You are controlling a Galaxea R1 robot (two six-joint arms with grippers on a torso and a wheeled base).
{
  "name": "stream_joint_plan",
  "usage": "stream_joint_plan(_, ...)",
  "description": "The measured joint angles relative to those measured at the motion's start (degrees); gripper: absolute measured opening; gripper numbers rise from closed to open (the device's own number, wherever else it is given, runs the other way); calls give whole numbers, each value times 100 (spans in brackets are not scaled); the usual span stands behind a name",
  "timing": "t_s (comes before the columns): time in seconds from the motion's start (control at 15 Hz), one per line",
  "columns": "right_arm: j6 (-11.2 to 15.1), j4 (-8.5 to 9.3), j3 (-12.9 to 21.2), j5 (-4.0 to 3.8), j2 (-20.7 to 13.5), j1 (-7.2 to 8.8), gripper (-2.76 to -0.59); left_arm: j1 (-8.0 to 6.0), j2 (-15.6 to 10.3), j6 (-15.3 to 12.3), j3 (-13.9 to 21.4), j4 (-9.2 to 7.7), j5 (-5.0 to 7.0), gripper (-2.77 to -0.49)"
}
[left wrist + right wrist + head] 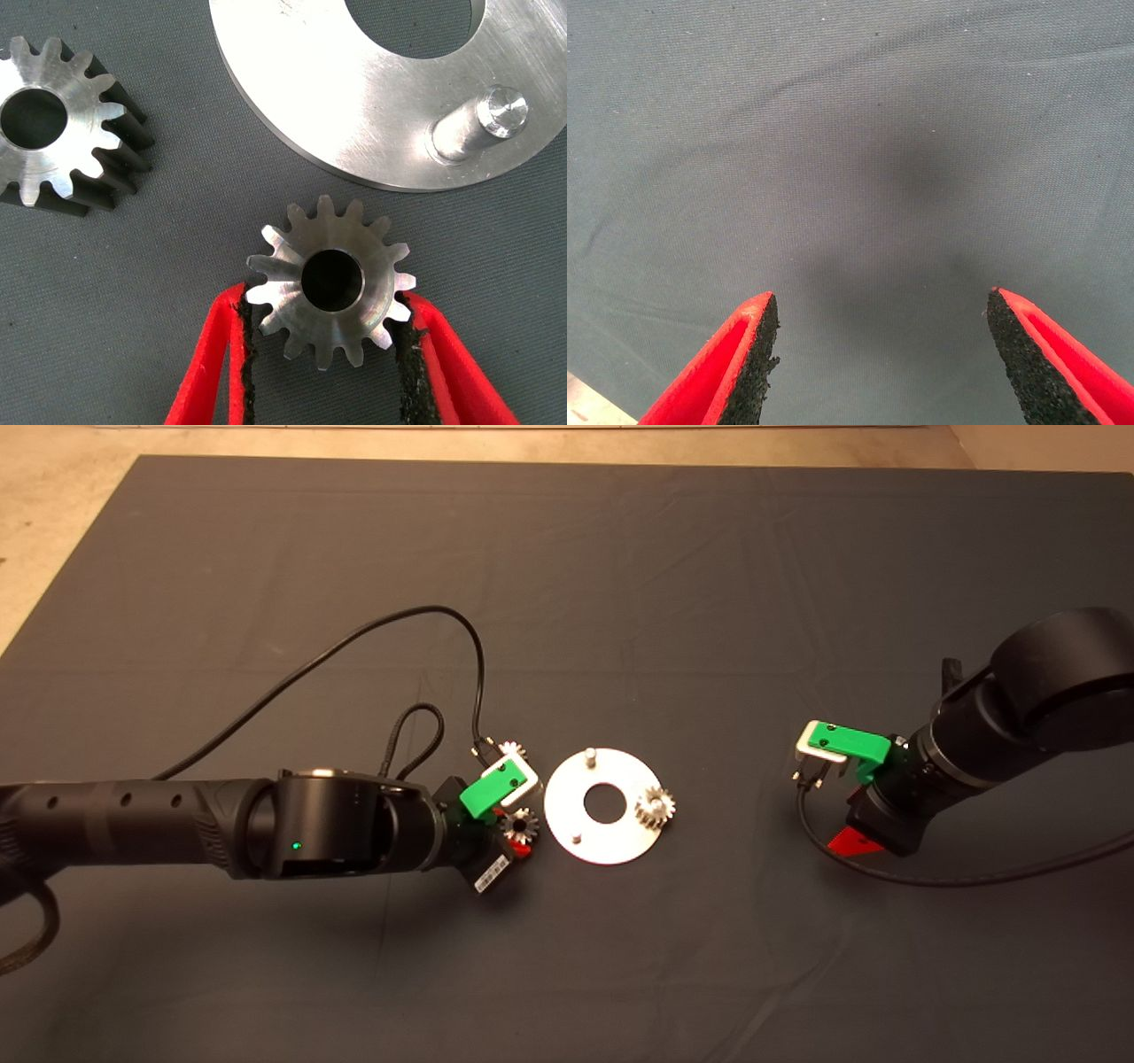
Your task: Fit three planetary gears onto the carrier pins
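While one gear [656, 808] already sits on the pin on the disc's [567, 828] right side, the left gripper [326, 328] is down at the disc's left edge with its two red fingers [217, 363] closed in against the teeth of a second gear [330, 282]. Pads look like they're touching both sides, so I'd call that a grip, though I can't tell if the gear is off the mat yet. The third gear [55, 124] lies loose on the mat just beside it.

Two pins are bare, the far one [588, 756] and the near one [576, 837]. If it were me I'd lift straight up, keep the gear flat, line its centre hole over the near pin [483, 119] and lower slowly. Tilted, the hole will probably catch on the pin top. Don't bump the loose gear on the way.

The right gripper [881, 354] waits well off to the right with its fingers spread wide, holding nothing, just mat below.

Surface is a dark grey mat [620, 567], slightly wrinkled, with tan floor [53, 505] showing past its far left corner.
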Motion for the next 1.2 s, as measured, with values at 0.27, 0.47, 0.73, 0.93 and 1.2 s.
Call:
stream_joint_plan(0.27,0,0,0,5,-12,2,-162,-260,-45,0,199,-312,146,-249)
stream_joint_plan(0.47,0,0,0,2,-15,0,-162,-408,-44,2,223,-358,212,-255)
stream_joint_plan(0.73,0,0,0,6,-15,0,-162,-535,-34,-1,399,-510,254,-256)
stream_joint_plan(0.93,0,0,-2,5,-17,0,-162,-686,20,-6,469,-518,257,-256)
stream_joint_plan(1.2,0,0,0,13,-95,5,-162,-745,154,-56,568,-524,304,-256)
